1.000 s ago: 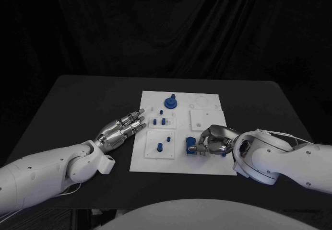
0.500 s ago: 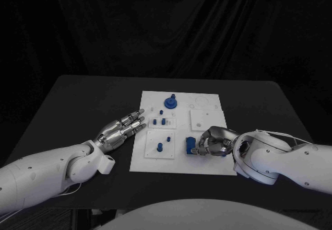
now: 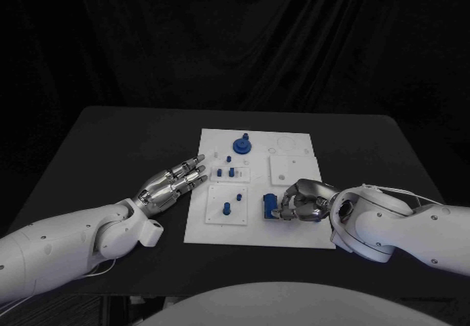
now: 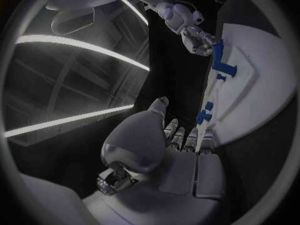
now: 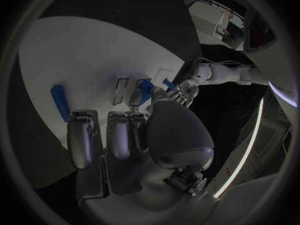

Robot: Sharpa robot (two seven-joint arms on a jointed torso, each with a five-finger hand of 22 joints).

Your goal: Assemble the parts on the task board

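Right hand (image 3: 305, 202) is held above the near right part of the task board (image 3: 294, 238), fingers curled beside an upright blue part (image 3: 269, 205); whether it grips the part cannot be told. Left hand (image 3: 174, 180) is held flat above the table, fingers apart, empty, just left of the board.

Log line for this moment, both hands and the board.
left hand: open, flat beside task board | right hand: fingers curled next to upright blue part, grip unclear | stage: assembly unfinished
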